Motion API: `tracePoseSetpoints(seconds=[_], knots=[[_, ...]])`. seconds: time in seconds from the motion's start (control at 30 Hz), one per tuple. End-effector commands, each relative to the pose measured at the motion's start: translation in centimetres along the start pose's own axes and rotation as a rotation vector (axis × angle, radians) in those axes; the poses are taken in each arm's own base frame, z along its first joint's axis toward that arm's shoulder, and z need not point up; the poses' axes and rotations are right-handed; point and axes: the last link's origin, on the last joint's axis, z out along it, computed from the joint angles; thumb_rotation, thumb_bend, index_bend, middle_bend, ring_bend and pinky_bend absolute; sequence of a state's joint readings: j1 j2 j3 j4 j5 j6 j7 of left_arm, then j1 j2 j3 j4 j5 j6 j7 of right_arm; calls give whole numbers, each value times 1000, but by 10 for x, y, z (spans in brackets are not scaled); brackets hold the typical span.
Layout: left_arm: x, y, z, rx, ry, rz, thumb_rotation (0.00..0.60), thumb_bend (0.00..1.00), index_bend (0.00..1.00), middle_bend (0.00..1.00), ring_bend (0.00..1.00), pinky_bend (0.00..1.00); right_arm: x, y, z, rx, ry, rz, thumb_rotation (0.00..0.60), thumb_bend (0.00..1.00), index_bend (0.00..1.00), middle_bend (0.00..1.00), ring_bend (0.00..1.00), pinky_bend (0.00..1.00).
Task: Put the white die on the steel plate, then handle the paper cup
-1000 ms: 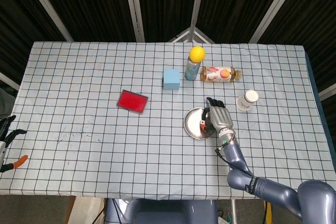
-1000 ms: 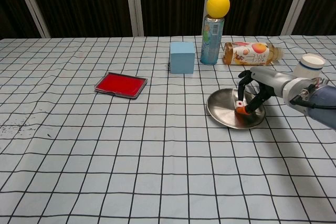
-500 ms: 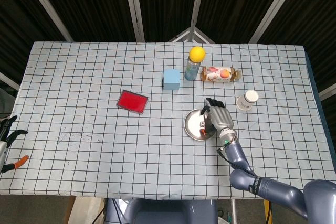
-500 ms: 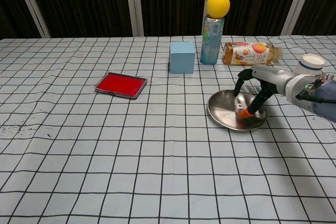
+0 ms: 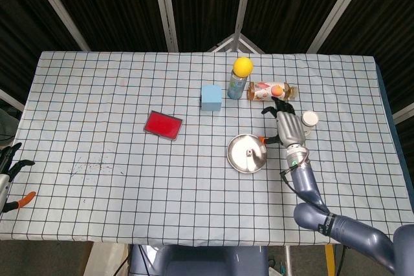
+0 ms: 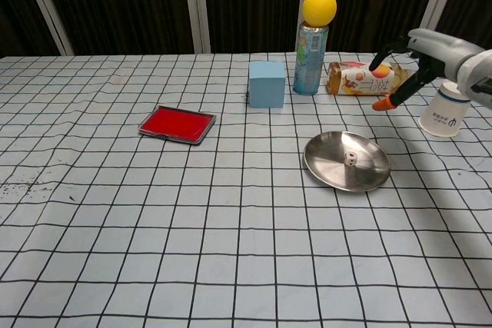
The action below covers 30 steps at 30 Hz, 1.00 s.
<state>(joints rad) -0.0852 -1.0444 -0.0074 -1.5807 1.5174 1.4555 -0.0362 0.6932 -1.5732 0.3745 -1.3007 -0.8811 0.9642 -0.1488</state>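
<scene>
With the white die point(image 6: 350, 160) already lying near the middle of the steel plate point(image 6: 373, 175), we log the first item as done and the paper cup point(image 6: 441, 115) as the step in hand.

Item, right hand point(image 6: 419, 51): raised above the table, just left of the cup in the chest view, fingers spread and curved, holding nothing. The head view shows the same hand point(image 5: 288, 127) between plate and cup point(image 5: 308, 119), close beside the cup.

Item, left hand point(image 5: 8, 179): at the far left table edge, well apart from all task things; its fingers stand open.

Item, paper cup: upside down, right of the plate, white with a small blue mark on its wall.

Item, bystanders: bottle point(image 6: 367, 77) lying on its side behind the hand; can point(image 6: 309, 56) with a yellow ball point(image 6: 318, 6) on top; blue block point(image 6: 267, 83); red tray point(image 6: 176, 124).

Handling note, as we judge it: we keep the fingers apart until they flank the cup wall, come in from the plate side at mid-height, and close gently, since thin paper likely crushes or tips. We mind the bottle just behind.
</scene>
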Motion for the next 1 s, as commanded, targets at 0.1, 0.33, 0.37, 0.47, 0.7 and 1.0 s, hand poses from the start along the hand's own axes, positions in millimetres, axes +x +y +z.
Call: tracePoseSetpoints(seconds=[0.1, 0.33, 0.37, 0.47, 0.7, 1.0], knots=[[0, 0, 0, 0, -1, 2, 600, 293, 291, 0, 0, 24, 36, 29, 1, -52, 49, -86, 600, 73, 134, 69, 27, 0], [-2, 3, -1, -4, -5, 6, 600, 293, 292, 0, 0, 23, 55, 52, -3, -111, 40, -124, 600, 72, 64, 59, 27, 0], [-2, 3, -1, -4, -5, 7, 600, 293, 292, 0, 0, 23, 55, 54, -4, -116, 36, -133, 600, 71, 63, 57, 27, 0], [-2, 3, -1, -2, -5, 8, 600, 293, 293, 0, 0, 24, 56, 62, -5, -135, 15, -162, 600, 71, 63, 55, 27, 0], [-3, 3, 0, 0, -9, 14, 600, 293, 293, 0, 0, 24, 55, 71, -4, -161, -14, -191, 600, 72, 79, 55, 27, 0], [-3, 2, -1, 10, -5, 13, 600, 293, 293, 0, 0, 24, 54, 76, 10, -177, -15, -215, 600, 71, 198, 93, 27, 0]])
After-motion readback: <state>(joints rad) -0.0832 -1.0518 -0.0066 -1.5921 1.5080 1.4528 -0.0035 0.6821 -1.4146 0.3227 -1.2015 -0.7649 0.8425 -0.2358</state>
